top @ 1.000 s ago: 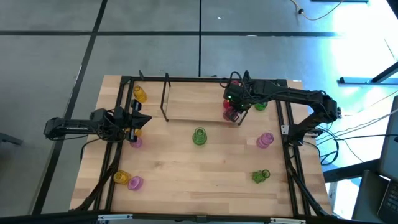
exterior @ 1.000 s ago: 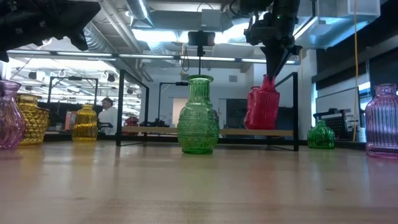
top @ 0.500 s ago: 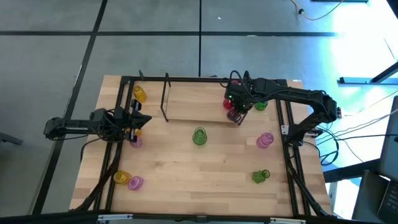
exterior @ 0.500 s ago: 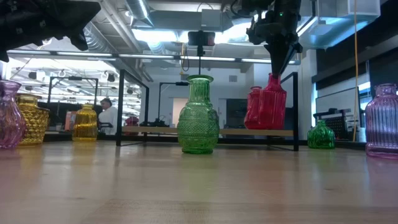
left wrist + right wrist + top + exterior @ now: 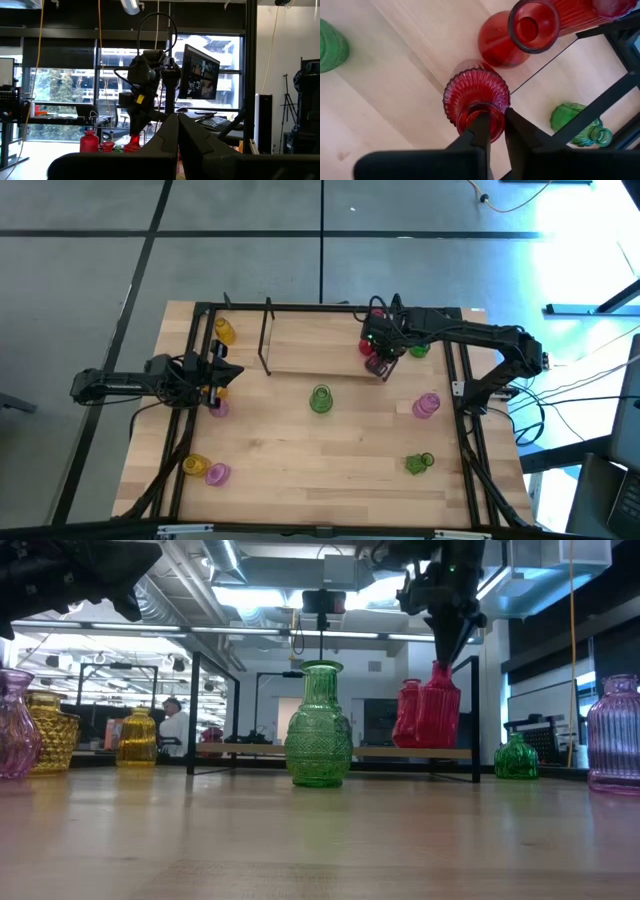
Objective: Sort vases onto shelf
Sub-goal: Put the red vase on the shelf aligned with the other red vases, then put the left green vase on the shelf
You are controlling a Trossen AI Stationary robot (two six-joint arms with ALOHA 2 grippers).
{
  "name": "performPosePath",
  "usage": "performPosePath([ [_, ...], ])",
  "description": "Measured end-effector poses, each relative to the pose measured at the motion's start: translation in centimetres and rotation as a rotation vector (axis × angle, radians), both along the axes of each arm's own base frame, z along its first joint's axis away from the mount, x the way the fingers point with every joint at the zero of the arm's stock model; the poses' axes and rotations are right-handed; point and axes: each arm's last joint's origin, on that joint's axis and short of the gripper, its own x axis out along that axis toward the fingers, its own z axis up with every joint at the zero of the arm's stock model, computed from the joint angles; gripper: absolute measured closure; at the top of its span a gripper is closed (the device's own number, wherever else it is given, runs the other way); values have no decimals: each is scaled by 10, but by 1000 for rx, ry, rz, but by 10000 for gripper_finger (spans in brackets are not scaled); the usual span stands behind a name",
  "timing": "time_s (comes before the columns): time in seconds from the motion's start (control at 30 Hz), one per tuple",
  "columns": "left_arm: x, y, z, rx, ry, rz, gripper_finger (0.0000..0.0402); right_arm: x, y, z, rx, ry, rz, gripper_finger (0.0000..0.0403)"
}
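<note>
My right gripper (image 5: 493, 126) is shut on a red ribbed vase (image 5: 476, 95) at the near right corner of the light-wood shelf (image 5: 312, 340). Two more red vases (image 5: 368, 345) stand on the shelf's right end, behind it. In the low view the held vase (image 5: 438, 708) is upright, with its base level with the shelf board (image 5: 262, 749). My left gripper (image 5: 222, 374) waits shut at the table's left side, above a pink vase (image 5: 218, 409). A green vase (image 5: 320, 399) stands mid-table. My right gripper comes from above, pointing down, onto the mouth rim (image 5: 506, 107) of the red ribbed vase's neck. One finger (image 5: 480, 126) seems to reach inside the mouth and the other (image 5: 519, 126) stays outside. The vase is upright under the fingers; I cannot tell if its base rests on the board.
A pink vase (image 5: 427, 405) and a standing green vase (image 5: 418, 464) are on the table's right half. Yellow (image 5: 195, 466) and pink (image 5: 218, 474) vases stand near-left, a yellow one (image 5: 224, 331) far-left. A green vase (image 5: 418, 350) stands just past the shelf's right frame.
My right gripper has carried the red ribbed vase a little toward the table's right, beside the other red vases. The vase hung tilted a second ago and now is upright. It has kept still for the last half second.
</note>
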Motion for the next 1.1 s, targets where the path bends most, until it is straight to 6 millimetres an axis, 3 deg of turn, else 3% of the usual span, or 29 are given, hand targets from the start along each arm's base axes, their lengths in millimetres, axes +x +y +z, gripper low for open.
performPosePath([
  [0.6, 0, 0, 0, 0, 0, 0, 400, 2, -2, 1, -59, -7, -9, 289],
  [0.97, 0, 0, 0, 0, 0, 1, 400, 5, -3, 20, -94, -59, 3, 287],
  [1.1, 0, 0, 0, 0, 0, 1, 400, 7, 4, 35, -108, -118, 28, 287],
])
